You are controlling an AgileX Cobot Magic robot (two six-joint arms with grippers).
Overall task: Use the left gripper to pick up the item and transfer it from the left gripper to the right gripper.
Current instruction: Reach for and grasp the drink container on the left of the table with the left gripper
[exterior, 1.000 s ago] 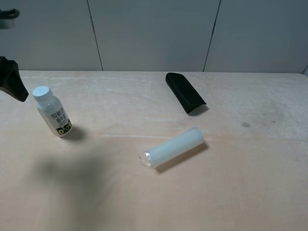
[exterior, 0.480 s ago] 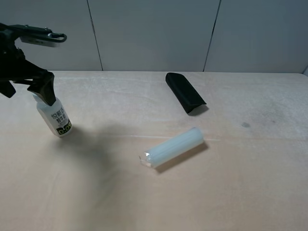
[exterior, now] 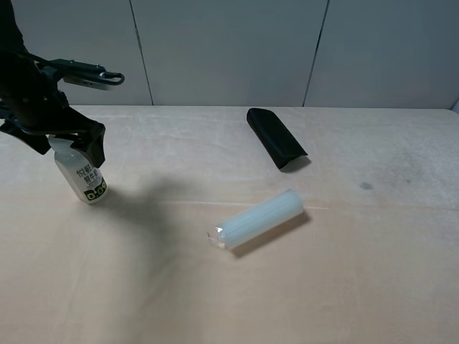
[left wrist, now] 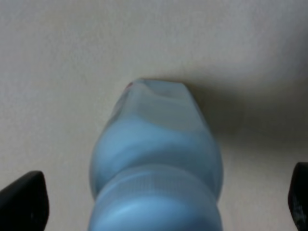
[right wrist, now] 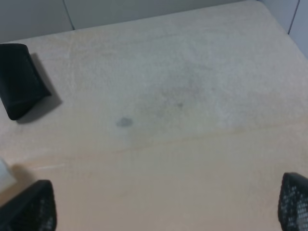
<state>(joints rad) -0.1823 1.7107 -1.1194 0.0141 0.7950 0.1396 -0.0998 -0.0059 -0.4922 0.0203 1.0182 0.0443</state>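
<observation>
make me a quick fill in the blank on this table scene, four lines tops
1. The left gripper is ___, its fingers on either side of the white bottle without touching it.
2. The translucent cylinder lies on its ___ on the table.
3. The flat case near the table's far edge is ___ in colour.
4. The right gripper has ___ between its fingers.

Missing words: open; side; black; nothing
</observation>
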